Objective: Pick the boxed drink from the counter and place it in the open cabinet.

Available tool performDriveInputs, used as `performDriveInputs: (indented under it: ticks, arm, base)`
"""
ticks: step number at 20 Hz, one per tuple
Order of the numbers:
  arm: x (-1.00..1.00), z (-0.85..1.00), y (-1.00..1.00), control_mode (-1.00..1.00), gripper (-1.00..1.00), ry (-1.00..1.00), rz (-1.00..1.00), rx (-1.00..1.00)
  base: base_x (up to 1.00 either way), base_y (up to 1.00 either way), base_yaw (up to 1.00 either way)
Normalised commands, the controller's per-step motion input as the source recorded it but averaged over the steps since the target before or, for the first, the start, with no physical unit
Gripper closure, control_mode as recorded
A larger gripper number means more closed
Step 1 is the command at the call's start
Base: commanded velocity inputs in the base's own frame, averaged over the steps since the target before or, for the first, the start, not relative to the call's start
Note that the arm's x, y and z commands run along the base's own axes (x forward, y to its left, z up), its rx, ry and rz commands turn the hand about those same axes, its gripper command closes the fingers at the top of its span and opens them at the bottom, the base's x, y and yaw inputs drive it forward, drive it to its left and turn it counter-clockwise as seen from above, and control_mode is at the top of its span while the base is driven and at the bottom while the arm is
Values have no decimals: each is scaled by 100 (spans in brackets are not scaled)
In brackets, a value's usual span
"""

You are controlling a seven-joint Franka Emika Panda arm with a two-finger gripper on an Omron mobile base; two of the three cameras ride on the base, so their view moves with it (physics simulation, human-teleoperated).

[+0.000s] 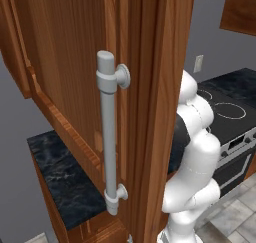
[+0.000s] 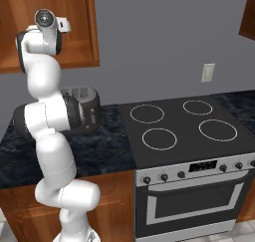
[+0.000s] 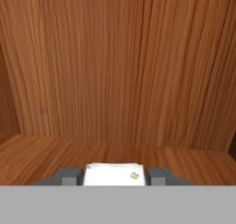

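Wood grain fills the inside of the one open cabinet (image 3: 118,71), back panel upright and shelf floor running across below it. One boxed drink (image 3: 115,174), a small white carton, sits pinched between the two dark fingers (image 3: 67,176) of the tool (image 3: 115,177), low over the shelf near its front edge; whether the carton touches the shelf I cannot tell. From the left base camera, one cabinet door (image 1: 65,87) swings out with one long silver bar handle (image 1: 109,132). One black bench (image 2: 104,146) lies beneath, beside one stove (image 2: 184,131) with four ring burners. One toaster (image 2: 82,109) stands on the bench behind the arm.
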Motion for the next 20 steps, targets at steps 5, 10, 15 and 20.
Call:
performDriveInputs:
  ticks: [5, 10, 15, 20]
  arm:
    - [29, -59, 7, -100, 100, 0, 0, 0]
    - [7, -35, 0, -100, 100, 0, 0, 0]
    - [0, 0, 0, -100, -100, 0, 0, 0]
    - [-18, 0, -4, -100, -100, -4, 0, 0]
  base:
    - [0, 0, 0]
    - [0, 0, 0]
    - [0, 0, 0]
    - [0, 0, 0]
